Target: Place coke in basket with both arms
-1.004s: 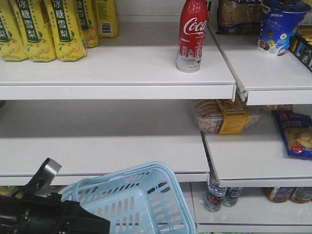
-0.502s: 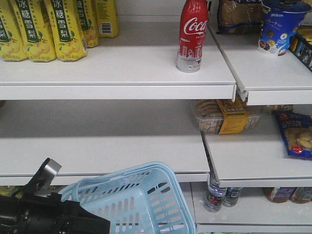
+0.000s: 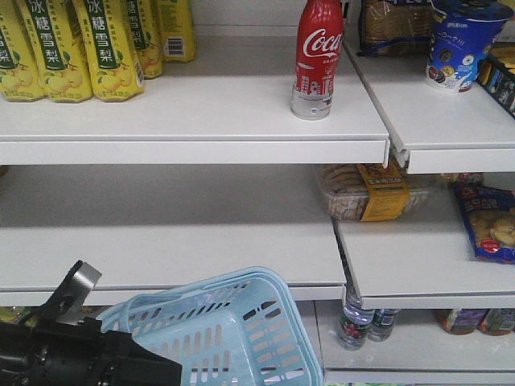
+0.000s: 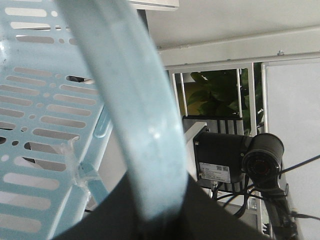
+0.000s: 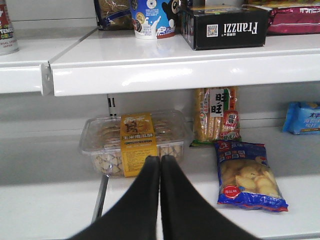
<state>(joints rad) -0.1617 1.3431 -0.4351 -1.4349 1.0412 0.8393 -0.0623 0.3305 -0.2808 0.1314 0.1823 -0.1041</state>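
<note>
The coke (image 3: 318, 60), a slim red bottle with white script, stands upright on the top shelf; its base shows at the top left of the right wrist view (image 5: 7, 30). The light blue basket (image 3: 237, 334) hangs tilted at the bottom centre. My left gripper (image 3: 121, 354) is low at the left, shut on the basket's handle (image 4: 135, 115), which runs between the jaws in the left wrist view. My right gripper (image 5: 160, 162) is shut and empty, facing the middle shelf, below and right of the coke. It does not show in the front view.
Yellow drink packs (image 3: 80, 48) stand at the top left. A blue cup (image 3: 459, 44) and a black box (image 5: 227, 27) sit on the upper right shelf. A clear biscuit tub (image 5: 132, 140) and a blue snack bag (image 5: 247, 175) lie on the middle shelf. Bottles (image 3: 354, 322) stand below.
</note>
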